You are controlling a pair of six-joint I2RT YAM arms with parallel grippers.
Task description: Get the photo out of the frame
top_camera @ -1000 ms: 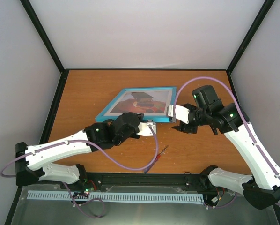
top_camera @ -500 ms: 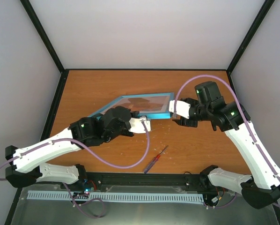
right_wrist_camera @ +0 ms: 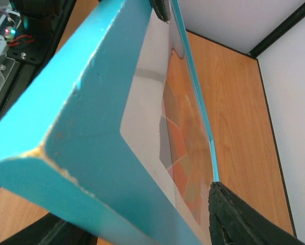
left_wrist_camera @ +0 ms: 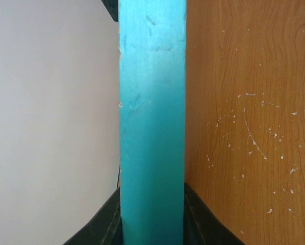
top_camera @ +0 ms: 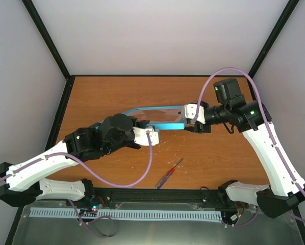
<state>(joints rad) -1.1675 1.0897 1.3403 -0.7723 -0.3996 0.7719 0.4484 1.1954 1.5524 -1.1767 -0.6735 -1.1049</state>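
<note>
1. The frame [top_camera: 168, 125] is at the centre of the top view, tipped steeply on edge over the table [top_camera: 111, 94]. Probably being turned to expose its back.
2. Left gripper [top_camera: 151, 132] is clamped on the near rail. Its wrist view shows the blue rail wedged between both fingers [left_wrist_camera: 104, 227].
3. Right gripper [top_camera: 191, 115] is open around the right-hand corner, still closing, apparently to steady the tilt.
4. The photo [right_wrist_camera: 185, 148] sits inside the frame, mid-right of the right wrist view.
5. Red screwdriver [top_camera: 170, 173] lies at bottom centre, well apart.
6. No brand, label or writing legible.
</note>
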